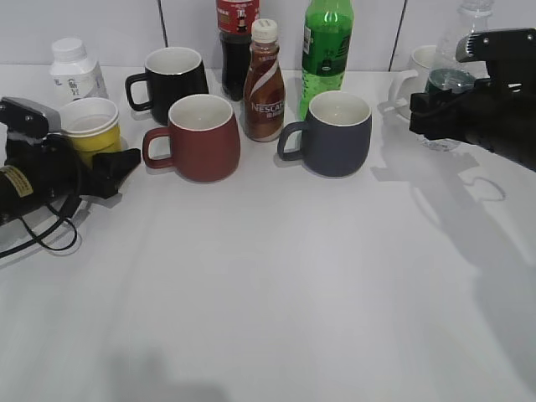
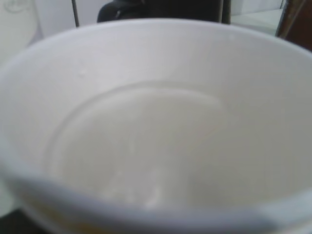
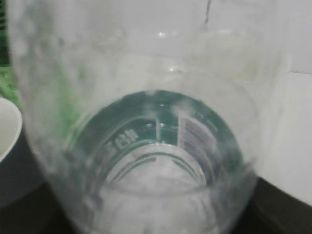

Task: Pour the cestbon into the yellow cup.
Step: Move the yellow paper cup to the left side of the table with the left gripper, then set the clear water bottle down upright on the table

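The yellow cup stands at the far left of the table, white inside. My left gripper is opening round its lower part; in the left wrist view the cup's white inside fills the frame and hides the jaws. The cestbon, a clear bottle with a dark green label band, stands upright at the far right. My right gripper is closed round its middle. In the right wrist view the bottle fills the frame and hides the jaws.
Between the two arms stand a black mug, a red mug, a grey-blue mug, a brown Nescafe bottle, a green bottle and a cola bottle. A white mug stands behind the cestbon, and a white jar behind the cup.
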`<state>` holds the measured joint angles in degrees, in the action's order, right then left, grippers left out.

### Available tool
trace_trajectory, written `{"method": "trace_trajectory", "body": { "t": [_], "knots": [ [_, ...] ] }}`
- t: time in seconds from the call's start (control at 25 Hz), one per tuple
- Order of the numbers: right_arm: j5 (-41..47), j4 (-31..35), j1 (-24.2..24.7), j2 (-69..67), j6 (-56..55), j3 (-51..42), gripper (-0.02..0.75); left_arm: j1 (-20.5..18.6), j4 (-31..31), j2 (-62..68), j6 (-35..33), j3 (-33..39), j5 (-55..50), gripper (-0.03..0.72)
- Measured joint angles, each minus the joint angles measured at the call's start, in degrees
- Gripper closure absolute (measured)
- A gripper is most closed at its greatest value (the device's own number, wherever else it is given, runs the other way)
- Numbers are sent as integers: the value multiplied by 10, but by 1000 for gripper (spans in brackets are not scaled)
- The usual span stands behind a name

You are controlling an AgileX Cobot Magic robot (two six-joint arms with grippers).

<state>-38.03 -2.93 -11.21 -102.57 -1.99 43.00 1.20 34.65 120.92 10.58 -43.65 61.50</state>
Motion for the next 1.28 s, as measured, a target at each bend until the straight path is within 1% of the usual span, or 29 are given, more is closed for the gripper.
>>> {"method": "trace_trajectory", "body": {
  "t": [0.2,0.48,0.68,0.76,1.0,1.2,1.28],
  "knots": [
    [0,0,0,0,3,0,289,0,-1,0,-1,0,-1,111],
    [-4,0,0,-11,20,0,289,0,-14,-15,-2,29,4,109],
    [-51,0,0,-45,23,0,289,0,-16,-23,-2,42,2,104],
    [-75,0,0,-58,24,1,289,0,-19,-23,-3,53,13,103],
    [-86,1,0,-89,25,4,289,0,-32,-28,-3,96,57,101],
    [-89,1,0,-103,25,5,289,0,-43,-61,-3,138,49,101],
    [-89,1,0,-104,24,5,289,0,-44,-75,-3,145,46,101]
  ]
}}
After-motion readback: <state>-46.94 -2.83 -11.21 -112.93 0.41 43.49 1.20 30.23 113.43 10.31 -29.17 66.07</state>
